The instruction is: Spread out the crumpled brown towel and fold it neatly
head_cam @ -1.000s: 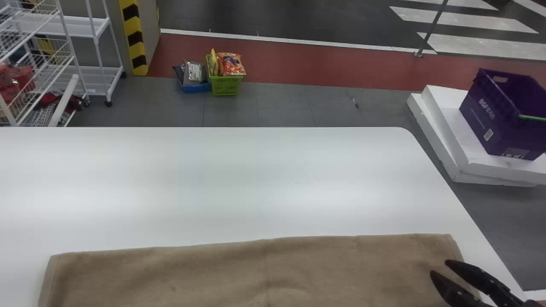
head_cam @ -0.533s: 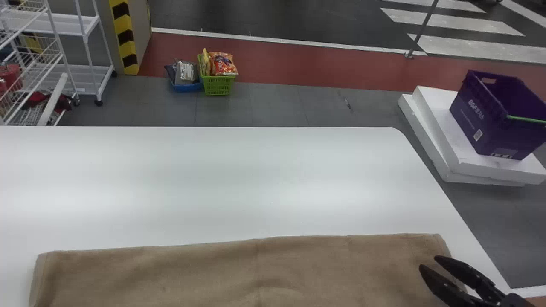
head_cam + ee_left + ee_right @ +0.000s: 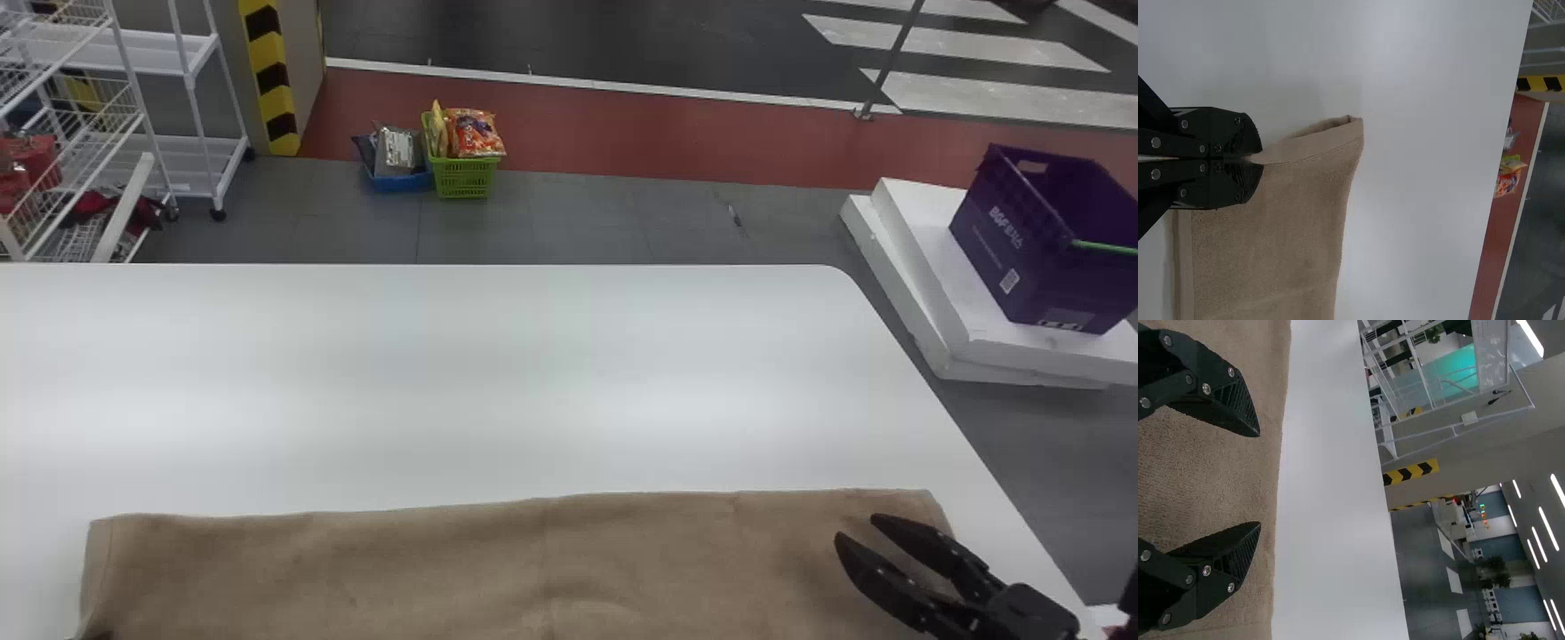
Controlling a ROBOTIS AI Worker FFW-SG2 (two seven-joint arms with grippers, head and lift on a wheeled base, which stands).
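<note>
brown towel (image 3: 551, 569): laid out as a long, wide strip on the near part of the white table (image 3: 498, 373), running from left to right, with faint creases and soft ripples near its middle. its far edge is nearly straight.
towel's left end: a hemmed edge, pinched by the left gripper; beyond the pinch, the far left corner lifts into a small open curl.
left gripper (image 3: 102, 635): at the towel's left end, fingers pressed together on a bit of the hem.
right gripper (image 3: 854, 528): over the towel's right end, fingers well parted, nothing gripped between them; whether the tips touch the cloth, i cannot tell.
far side of the table: on the grey floor, a green basket (image 3: 464, 180) with an orange packet (image 3: 476, 133) in it, and right beside it a blue tray (image 3: 400, 183) carrying a silvery packet (image 3: 397, 151).
right of the table: a purple crate (image 3: 1022, 258) on a stack of white slabs (image 3: 1005, 356).
far left: white wire racks (image 3: 164, 53) with red items on them, near a pillar with yellow and black stripes (image 3: 271, 84).
farther back: a red floor strip (image 3: 622, 133), then dark floor with white bars.
</note>
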